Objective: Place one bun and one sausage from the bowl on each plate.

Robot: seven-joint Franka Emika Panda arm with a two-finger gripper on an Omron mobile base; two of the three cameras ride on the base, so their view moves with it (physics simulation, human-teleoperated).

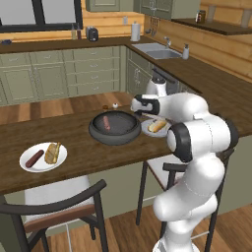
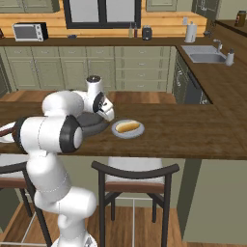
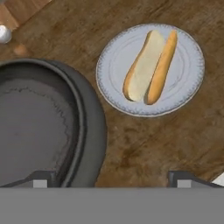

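On the wooden counter (image 1: 74, 133) the dark grey bowl (image 1: 114, 128) sits mid-way, one sausage (image 1: 107, 122) lying inside it. Just to its right a white plate (image 3: 150, 70) carries a bun (image 3: 146, 65) alone. Far left, another plate (image 1: 43, 157) holds a bun and a sausage. The gripper (image 3: 111, 177) hovers above the bowl's right rim, fingers spread wide, holding nothing

You have the claw (image 3: 111, 178) spread wide and empty above the dark grey bowl's (image 1: 114, 129) thick rim, one sausage (image 1: 107, 122) lying inside. Just beyond the claw, a white plate (image 3: 191, 83) carries one bun (image 3: 149, 66). Well off past the bowl, the far plate (image 1: 25, 154) holds a bun (image 1: 52, 152) beside a sausage (image 1: 34, 158).
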